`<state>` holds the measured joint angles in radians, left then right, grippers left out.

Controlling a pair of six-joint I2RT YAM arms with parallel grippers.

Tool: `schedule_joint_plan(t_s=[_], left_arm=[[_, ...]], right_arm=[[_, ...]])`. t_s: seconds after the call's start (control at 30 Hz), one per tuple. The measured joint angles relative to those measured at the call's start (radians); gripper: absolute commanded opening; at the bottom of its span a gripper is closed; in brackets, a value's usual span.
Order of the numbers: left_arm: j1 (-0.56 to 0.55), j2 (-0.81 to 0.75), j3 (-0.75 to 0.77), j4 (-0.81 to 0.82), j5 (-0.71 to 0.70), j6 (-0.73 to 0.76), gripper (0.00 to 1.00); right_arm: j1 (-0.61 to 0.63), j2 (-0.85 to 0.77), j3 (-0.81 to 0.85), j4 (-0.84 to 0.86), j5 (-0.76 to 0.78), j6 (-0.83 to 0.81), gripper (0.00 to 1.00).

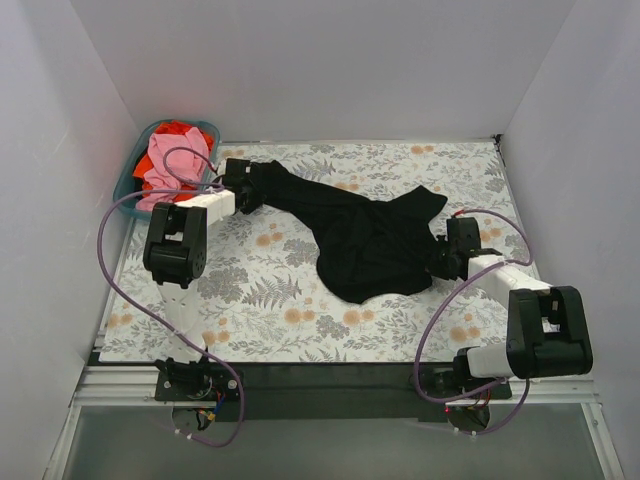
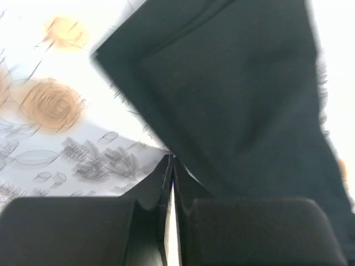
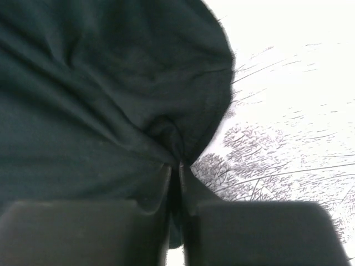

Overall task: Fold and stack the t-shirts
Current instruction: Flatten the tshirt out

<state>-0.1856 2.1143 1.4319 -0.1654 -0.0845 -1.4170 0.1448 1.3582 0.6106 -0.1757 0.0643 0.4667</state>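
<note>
A large black t-shirt (image 1: 370,240) lies crumpled on the flowered table cover, stretched into a long strip toward the far left. My left gripper (image 1: 250,185) is shut on the end of that strip. In the left wrist view its tips (image 2: 171,159) meet at the black cloth's (image 2: 233,94) edge. My right gripper (image 1: 440,255) is shut on the shirt's right side, and its wrist view shows black cloth (image 3: 94,94) bunched between the closed jaws (image 3: 178,163). A pink t-shirt (image 1: 160,165) and an orange-red t-shirt (image 1: 175,130) lie in the basket.
A teal plastic basket (image 1: 207,126) stands at the far left corner, just behind my left arm. White walls close in the table on three sides. The flowered cover (image 1: 260,290) shows bare in front of the shirt and along the far right.
</note>
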Motion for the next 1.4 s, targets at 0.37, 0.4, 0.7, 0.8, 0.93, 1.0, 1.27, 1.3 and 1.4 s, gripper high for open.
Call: schedule_joint_plan(t_s=[0.37,0.4,0.7,0.8,0.93,1.0,1.27,1.3,1.4], left_arm=[[0.000,-0.487,-0.479,-0.057,-0.065,-0.047,0.00],[0.000,-0.574,-0.528,-0.073,-0.068,-0.055,0.00],[-0.026,-0.969,-0.707,-0.089,-0.023,-0.071,0.66],[-0.027,-0.859,-0.677,-0.059,0.000,-0.071,0.73],[-0.027,-0.623,-0.541,-0.019,0.019,-0.065,0.73],[-0.027,-0.506,-0.447,0.008,0.026,-0.065,0.72],[-0.032,-0.165,-0.102,0.066,0.048,-0.068,0.69],[-0.034,-0.132,-0.073,0.069,0.048,-0.068,0.69],[-0.039,-0.045,-0.011,0.063,0.047,-0.067,0.66]], right_arm=[[-0.252,-0.149,-0.008,-0.078,0.064,0.051,0.01],[-0.264,-0.174,-0.005,-0.091,0.083,0.060,0.01],[-0.223,-0.220,0.051,-0.119,0.115,0.017,0.77],[-0.082,-0.231,0.082,-0.113,0.127,-0.035,0.80],[0.102,-0.241,0.129,-0.103,0.107,-0.129,0.80],[0.160,-0.241,0.140,-0.092,0.089,-0.169,0.79],[0.319,-0.184,0.133,-0.085,0.033,-0.258,0.79],[0.332,-0.173,0.129,-0.085,0.029,-0.263,0.79],[0.363,-0.140,0.120,-0.087,0.019,-0.274,0.79]])
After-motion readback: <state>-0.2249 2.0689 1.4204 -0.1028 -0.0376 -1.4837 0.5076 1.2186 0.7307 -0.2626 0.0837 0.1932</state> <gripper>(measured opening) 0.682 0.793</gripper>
